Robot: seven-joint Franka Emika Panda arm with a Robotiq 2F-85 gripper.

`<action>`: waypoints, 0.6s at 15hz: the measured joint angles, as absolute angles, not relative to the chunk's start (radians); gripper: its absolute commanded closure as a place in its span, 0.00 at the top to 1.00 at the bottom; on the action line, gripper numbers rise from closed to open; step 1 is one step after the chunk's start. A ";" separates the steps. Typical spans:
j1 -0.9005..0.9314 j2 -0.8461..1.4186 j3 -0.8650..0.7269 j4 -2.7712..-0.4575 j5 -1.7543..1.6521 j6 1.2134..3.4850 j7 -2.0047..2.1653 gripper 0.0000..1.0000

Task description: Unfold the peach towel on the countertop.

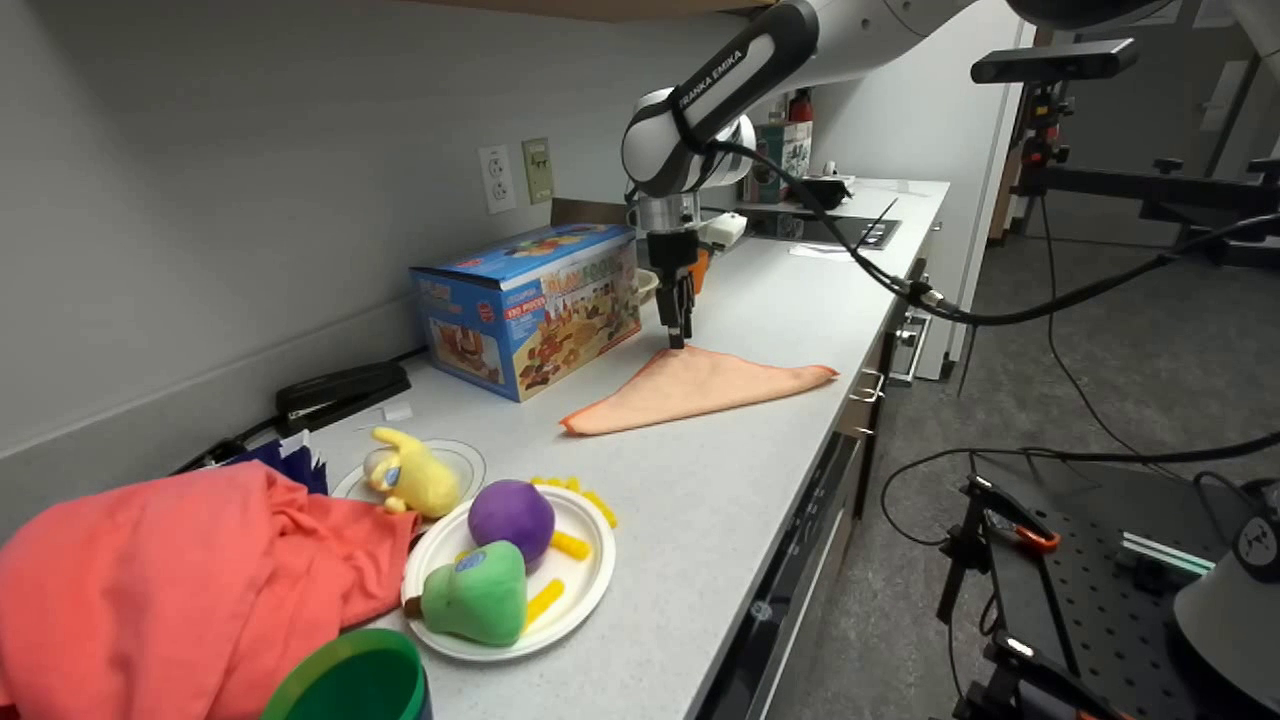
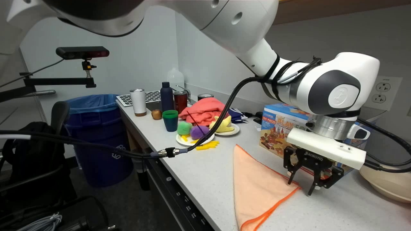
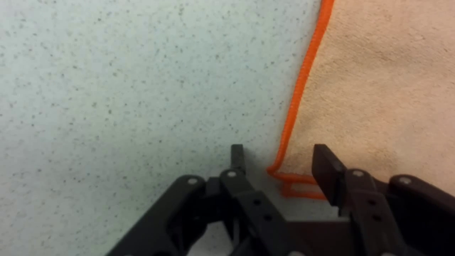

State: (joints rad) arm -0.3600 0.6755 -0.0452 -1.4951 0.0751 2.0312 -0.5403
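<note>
The peach towel (image 1: 700,388) lies flat on the countertop (image 1: 680,540), folded into a rough triangle with orange edging. One of its corners points toward the blue box, and there the wrist view shows two orange hems of the towel (image 3: 384,89), one just past the other. My gripper (image 2: 300,188) points down at this corner, low over the surface. Its jaws stand apart in the wrist view, one finger (image 3: 237,156) above bare counter and the opposite finger (image 3: 328,170) over the cloth. The corner sits between them, ungripped. Whether the fingertips touch the counter I cannot tell.
A blue cardboard box (image 1: 570,320) stands against the wall, close to the gripper. Beyond it is a beige bowl (image 2: 385,183). Toward the other end are a plate (image 1: 590,600) of toy food, a coral-red cloth heap (image 1: 180,590) and a green cup (image 1: 350,680). A cable (image 2: 234,99) hangs from the arm.
</note>
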 measured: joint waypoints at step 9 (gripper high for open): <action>-0.363 0.682 -0.045 -1.485 0.075 2.026 -0.539 0.00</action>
State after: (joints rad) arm -0.3629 0.6823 -0.0453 -1.4853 0.0751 2.0264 -0.5392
